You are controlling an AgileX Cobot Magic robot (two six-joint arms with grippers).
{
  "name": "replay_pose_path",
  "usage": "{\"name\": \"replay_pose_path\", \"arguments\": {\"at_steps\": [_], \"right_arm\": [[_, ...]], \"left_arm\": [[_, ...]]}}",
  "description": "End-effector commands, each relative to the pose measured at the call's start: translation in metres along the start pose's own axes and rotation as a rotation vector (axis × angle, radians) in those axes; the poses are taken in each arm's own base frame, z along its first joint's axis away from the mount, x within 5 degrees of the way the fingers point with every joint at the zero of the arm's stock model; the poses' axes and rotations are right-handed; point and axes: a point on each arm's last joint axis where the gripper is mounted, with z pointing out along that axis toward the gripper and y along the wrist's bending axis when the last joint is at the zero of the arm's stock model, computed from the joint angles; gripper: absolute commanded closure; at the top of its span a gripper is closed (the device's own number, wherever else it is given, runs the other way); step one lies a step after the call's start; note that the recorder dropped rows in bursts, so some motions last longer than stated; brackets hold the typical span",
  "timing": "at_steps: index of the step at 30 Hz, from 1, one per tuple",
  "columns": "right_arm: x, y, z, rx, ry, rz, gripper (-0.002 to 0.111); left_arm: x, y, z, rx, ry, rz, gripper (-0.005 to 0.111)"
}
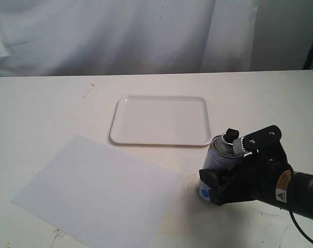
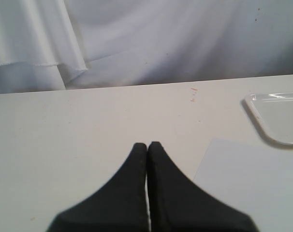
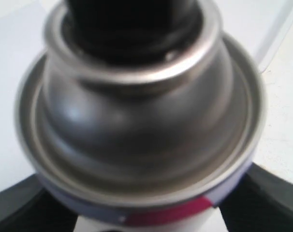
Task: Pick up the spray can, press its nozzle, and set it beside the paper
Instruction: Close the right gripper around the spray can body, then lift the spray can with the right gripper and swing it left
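Note:
The spray can (image 1: pixel 218 155), silver-topped with a blue and white label and a blue dot, stands nearly upright just right of the paper (image 1: pixel 99 191), a large white sheet lying flat at the front left. My right gripper (image 1: pixel 214 185) is shut on the can's lower body, and whether the base touches the table cannot be told. The black nozzle (image 1: pixel 230 135) tops the can and nothing presses on it. The right wrist view looks down on the can's domed top (image 3: pixel 141 121) and nozzle (image 3: pixel 132 24), with dark fingers (image 3: pixel 267 198) on either side. My left gripper (image 2: pixel 147 145) is shut and empty above bare table, beside the paper (image 2: pixel 253 179).
A white rimmed plastic tray (image 1: pixel 161 143) with nothing in it lies behind the paper and the can, its corner also in the left wrist view (image 2: pixel 255 108). A white curtain (image 1: pixel 146 31) hangs along the table's far edge.

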Motion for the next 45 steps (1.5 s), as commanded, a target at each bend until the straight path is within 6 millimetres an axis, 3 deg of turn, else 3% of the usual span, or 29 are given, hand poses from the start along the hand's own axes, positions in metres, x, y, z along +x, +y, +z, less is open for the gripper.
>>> {"name": "replay_pose_path", "arguments": {"at_steps": [1,6,11,22,33,45], "right_arm": [[-0.006,0.002,0.0,-0.017,-0.047,0.004,0.083],[-0.006,0.002,0.0,-0.019,-0.048,-0.003,0.108],[-0.014,0.002,-0.005,-0.003,-0.039,-0.035,0.108],[-0.052,0.006,-0.012,0.023,0.053,-0.083,0.108],[-0.066,0.05,-0.003,-0.044,0.136,-0.228,0.108],[-0.075,0.07,-0.015,-0.082,0.087,-0.256,0.108]], "left_arm": [[0.001,0.0,0.0,-0.003,0.0,-0.008,0.107],[0.001,0.0,0.0,-0.003,0.0,-0.008,0.107],[0.001,0.0,0.0,-0.003,0.0,-0.008,0.107],[0.001,0.0,0.0,-0.003,0.0,-0.008,0.107],[0.001,0.0,0.0,-0.003,0.0,-0.008,0.107],[0.001,0.0,0.0,-0.003,0.0,-0.008,0.107]]}}
